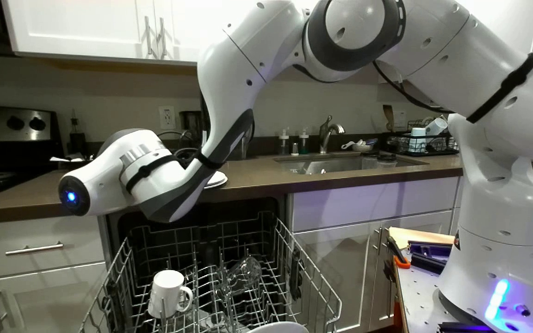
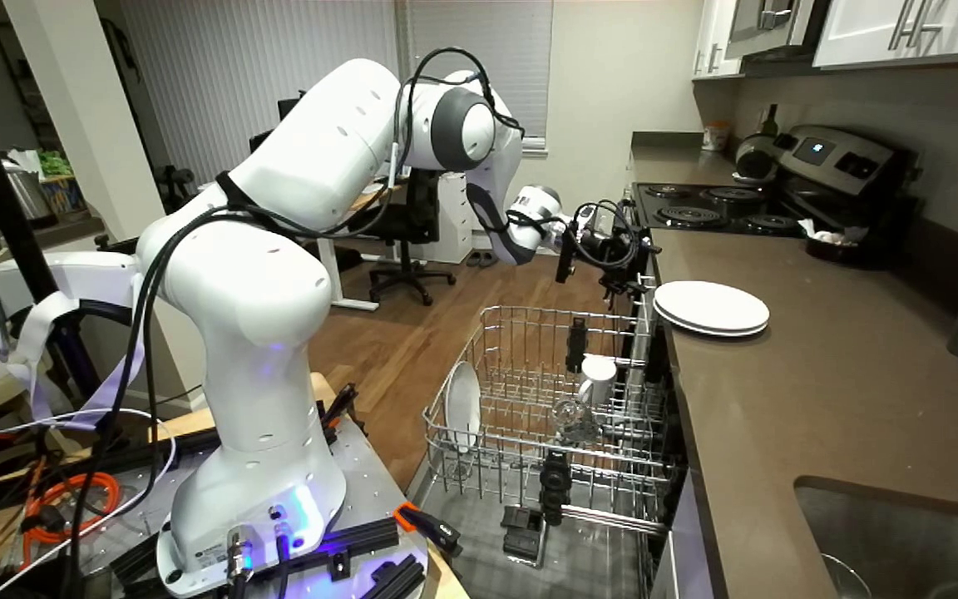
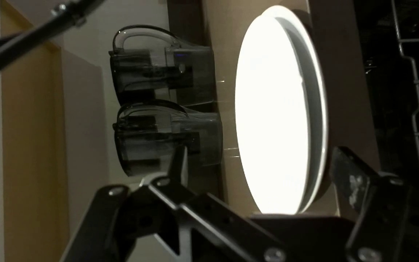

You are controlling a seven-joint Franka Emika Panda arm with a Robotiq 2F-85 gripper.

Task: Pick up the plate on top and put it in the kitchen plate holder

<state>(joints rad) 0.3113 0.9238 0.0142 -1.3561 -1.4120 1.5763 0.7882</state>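
Note:
Two white plates lie stacked on the countertop by its edge; the top plate covers most of the lower one. Seen from the wrist, the top plate is glaring white, and the rim of the lower plate shows beside it. My gripper is open with nothing held, its fingers spread wide and the plates ahead of the gap. In an exterior view it hangs just off the counter edge, short of the stack; the arm hides it in the opposite exterior view. The kitchen plate holder is pulled out below the counter.
Inside the rack stand a white mug, a clear glass and an upright white plate. Behind the stack are two clear pitchers. A stove and the sink adjoin the countertop.

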